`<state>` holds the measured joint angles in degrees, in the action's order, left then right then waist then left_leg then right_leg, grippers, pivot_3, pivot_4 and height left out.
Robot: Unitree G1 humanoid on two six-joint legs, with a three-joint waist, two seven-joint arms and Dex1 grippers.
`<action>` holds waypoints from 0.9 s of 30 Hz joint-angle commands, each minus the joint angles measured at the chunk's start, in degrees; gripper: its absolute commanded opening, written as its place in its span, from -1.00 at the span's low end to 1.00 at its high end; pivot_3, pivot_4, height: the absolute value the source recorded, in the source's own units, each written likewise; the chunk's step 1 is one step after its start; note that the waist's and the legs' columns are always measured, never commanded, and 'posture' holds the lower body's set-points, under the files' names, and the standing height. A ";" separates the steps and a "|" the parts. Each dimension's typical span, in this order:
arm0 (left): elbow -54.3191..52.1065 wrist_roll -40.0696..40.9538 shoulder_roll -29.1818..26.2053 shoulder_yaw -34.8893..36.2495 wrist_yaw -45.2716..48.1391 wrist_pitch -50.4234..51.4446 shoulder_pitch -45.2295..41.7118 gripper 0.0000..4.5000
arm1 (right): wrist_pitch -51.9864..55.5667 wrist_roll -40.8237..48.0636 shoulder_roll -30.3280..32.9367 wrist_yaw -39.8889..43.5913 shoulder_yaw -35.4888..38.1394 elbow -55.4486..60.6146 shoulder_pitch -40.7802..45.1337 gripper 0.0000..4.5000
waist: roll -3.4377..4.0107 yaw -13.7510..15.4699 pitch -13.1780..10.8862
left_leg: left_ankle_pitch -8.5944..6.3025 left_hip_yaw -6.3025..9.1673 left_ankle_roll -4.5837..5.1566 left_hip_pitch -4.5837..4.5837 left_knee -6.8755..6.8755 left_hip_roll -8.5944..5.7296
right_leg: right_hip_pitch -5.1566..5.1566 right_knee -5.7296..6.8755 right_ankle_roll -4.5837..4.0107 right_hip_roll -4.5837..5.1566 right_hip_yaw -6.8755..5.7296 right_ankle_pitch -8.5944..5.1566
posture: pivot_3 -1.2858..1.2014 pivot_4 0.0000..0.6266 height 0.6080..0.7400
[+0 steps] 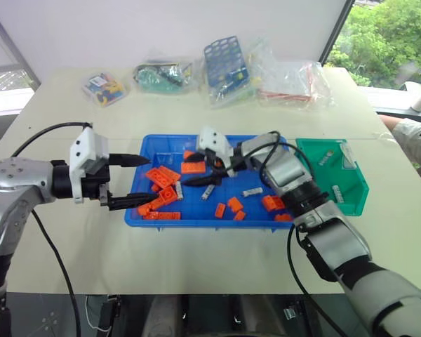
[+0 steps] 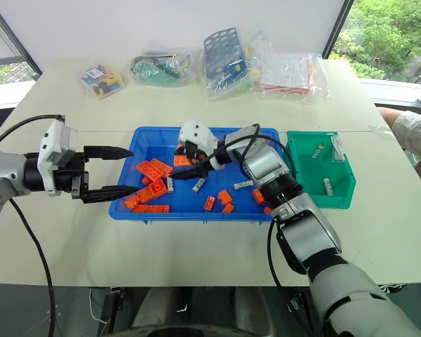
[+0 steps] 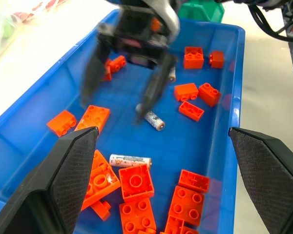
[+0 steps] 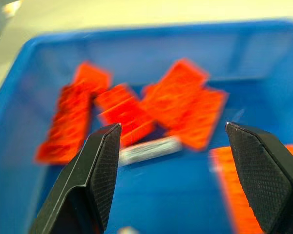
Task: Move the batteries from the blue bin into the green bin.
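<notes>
The blue bin [image 1: 203,222] lies mid-table and holds orange bricks [image 1: 162,176] and loose batteries [image 1: 252,192]. My right gripper [image 1: 200,168] hovers open over the bin's middle with nothing between its fingers. In the left wrist view a battery [image 3: 154,119] lies just below the right gripper's fingertips [image 3: 154,92], and another battery [image 3: 130,160] rests nearer. My left gripper [image 1: 130,182] stands open at the bin's left end, empty. The green bin [image 1: 356,200] touches the blue bin's right end and holds a few batteries [image 1: 339,194].
Plastic bags of parts [image 1: 104,88] and a blue perforated rack [image 1: 226,63] line the far side of the table. A person's sleeve [image 1: 414,137] shows at the right edge. Bare tabletop runs in front of both bins.
</notes>
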<state>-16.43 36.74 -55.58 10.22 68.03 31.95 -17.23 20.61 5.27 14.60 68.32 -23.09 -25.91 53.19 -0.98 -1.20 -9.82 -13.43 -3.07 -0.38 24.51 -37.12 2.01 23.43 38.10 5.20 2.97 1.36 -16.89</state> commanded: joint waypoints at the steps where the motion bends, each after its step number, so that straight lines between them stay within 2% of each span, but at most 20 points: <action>1: -1.23 0.01 -0.80 2.02 -0.01 -0.96 0.33 1.00 | -2.58 -0.74 -0.46 2.42 -1.44 1.35 0.09 0.54 | 0.00 0.01 0.00 | 0.00 0.00 0.00 0.00 0.00 0.00 | 0.00 0.00 0.00 0.00 0.00 0.00 | 0.03 -0.52 0.99; 5: -2.87 0.71 -1.20 3.39 -0.58 -0.28 1.78 1.00 | -7.09 -3.80 -3.96 -1.17 -2.00 -7.37 2.14 0.54 | 0.00 -0.16 0.00 | 0.00 0.01 0.00 -0.01 0.00 0.01 | 0.00 0.00 0.00 -0.03 0.00 0.00 | 0.03 -0.52 0.99; 9: -3.59 0.98 -1.52 4.68 -0.98 0.16 2.90 1.00 | -8.83 -4.60 -5.42 -1.29 -0.90 -12.72 3.33 0.54 | 0.00 -0.11 0.00 | 0.00 0.00 -0.01 -0.01 0.01 0.03 | 0.01 0.00 -0.01 -0.03 0.00 0.00 | 0.03 -0.52 0.99; 12: -3.78 1.24 -1.59 5.34 -1.34 0.48 3.33 1.00 | -10.92 -5.35 -5.46 -0.12 -1.42 -14.00 3.14 0.94 | 0.00 0.11 0.00 | 0.01 0.01 -0.01 -0.01 0.00 0.04 | 0.00 0.00 -0.01 -0.01 0.00 0.00 | 0.03 -0.52 0.99; 13: -3.94 1.40 -1.61 5.49 -1.46 0.62 3.46 1.00 | -11.79 -5.64 -5.43 0.23 -1.64 -14.22 2.95 0.97 | 0.00 0.10 0.00 | 0.01 0.01 -0.02 -0.01 0.00 0.04 | 0.00 0.00 -0.01 -0.01 0.00 0.00 | 0.03 -0.52 0.99; 20: -4.87 2.08 -1.87 6.22 -1.77 1.26 4.04 1.00 | -13.74 -6.88 -6.66 0.04 -1.41 -16.52 2.34 0.97 | 0.00 -0.06 0.00 | 0.01 0.02 -0.02 -0.01 0.02 0.06 | 0.01 0.01 -0.01 -0.02 0.00 0.00 | 0.03 -0.52 0.99; 27: -3.91 1.71 -1.93 5.28 -1.42 0.72 2.93 1.00 | -17.02 -8.14 -9.59 -3.82 -0.15 -22.50 3.65 0.97 | 0.00 -0.16 0.00 | 0.01 0.01 -0.03 -0.03 0.03 0.06 | -0.01 0.01 -0.02 -0.02 0.00 0.00 | 0.03 -0.52 0.99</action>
<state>-19.88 38.05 -56.80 14.36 66.34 33.30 -13.38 4.46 -2.24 5.59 65.30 -24.02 -47.21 55.50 -0.98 -1.36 -9.82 -13.43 -3.06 -0.41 24.47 -37.10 2.07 23.42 38.11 5.18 2.95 1.36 -16.89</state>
